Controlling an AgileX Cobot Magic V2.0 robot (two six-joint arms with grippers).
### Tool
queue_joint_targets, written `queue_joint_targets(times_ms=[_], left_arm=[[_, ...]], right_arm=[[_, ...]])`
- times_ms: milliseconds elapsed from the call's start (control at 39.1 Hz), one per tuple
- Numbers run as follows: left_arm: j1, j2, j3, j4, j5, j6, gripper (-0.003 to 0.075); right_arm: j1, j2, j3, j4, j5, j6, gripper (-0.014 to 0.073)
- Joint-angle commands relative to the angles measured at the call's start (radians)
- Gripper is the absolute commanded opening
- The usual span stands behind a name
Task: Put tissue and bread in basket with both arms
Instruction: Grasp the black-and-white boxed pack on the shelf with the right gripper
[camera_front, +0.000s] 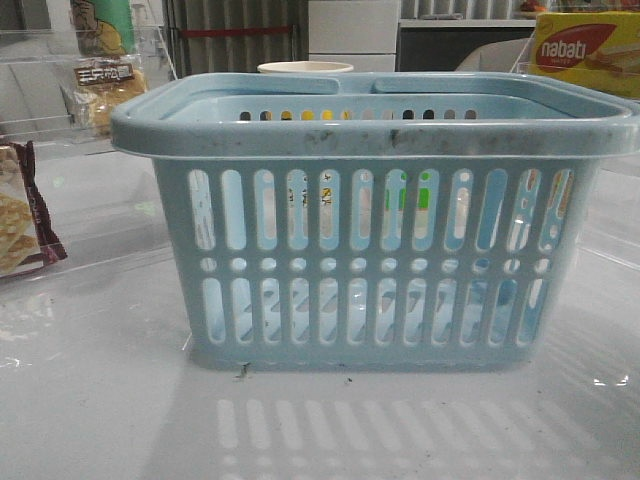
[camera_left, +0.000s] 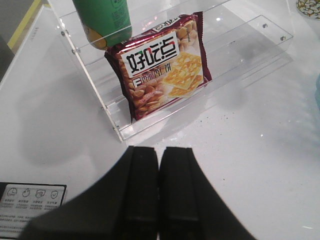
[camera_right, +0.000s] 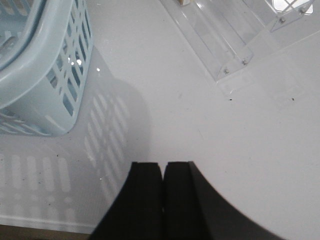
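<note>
The light blue basket stands in the middle of the table and fills most of the front view; its corner also shows in the right wrist view. The bread, golden-brown in a clear bag with a dark label, stands on a clear shelf at the far left behind the basket. The tissue is not in view. My left gripper is shut and empty, over bare table in front of a clear shelf. My right gripper is shut and empty, over bare table to the right of the basket. Neither gripper shows in the front view.
A maroon-edged cracker bag leans in the clear acrylic shelf beside a green bottle; the bag also shows at the left edge of the front view. Another clear shelf lies at the right. A yellow Nabati box and a cup stand behind.
</note>
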Motion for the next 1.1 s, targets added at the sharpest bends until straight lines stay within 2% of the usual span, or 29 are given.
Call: queue_joint_targets(times_ms=[0, 51, 102, 128, 205, 640, 871, 1075], left_arm=[[-0.007, 0.007, -0.036, 0.002, -0.062, -0.008, 0.0225], [-0.007, 0.007, -0.036, 0.002, -0.062, -0.008, 0.0314], [-0.007, 0.007, -0.036, 0.002, -0.064, -0.008, 0.0438], [-0.007, 0.007, -0.036, 0.002, -0.064, -0.008, 0.0465], [-0.007, 0.007, -0.036, 0.002, -0.064, -0.008, 0.0556], [-0.007, 0.007, -0.036, -0.001, -0.066, -0.008, 0.0436], [-0.007, 0.007, -0.034, -0.005, -0.066, -0.008, 0.0398], [-0.007, 0.007, -0.034, -0.037, -0.066, -0.008, 0.0378]], right_arm=[[-0.006, 0.003, -0.035, 0.003, -0.054, -0.002, 0.0265], [-0.006, 0.003, -0.035, 0.001, -0.054, -0.002, 0.0362], [-0.006, 0.003, -0.035, -0.002, -0.051, -0.002, 0.0465], [-0.006, 0.003, -0.035, -0.003, -0.047, -0.002, 0.0511], [-0.006, 0.003, -0.035, -0.006, -0.040, -0.002, 0.0577], [-0.025, 0.017, -0.061, -0.036, -0.047, 0.022, 0.0580], [-0.146, 0.140, -0.197, -0.036, -0.039, 0.023, 0.0580], [-0.174, 0.298, -0.330, -0.029, -0.027, 0.023, 0.0579]])
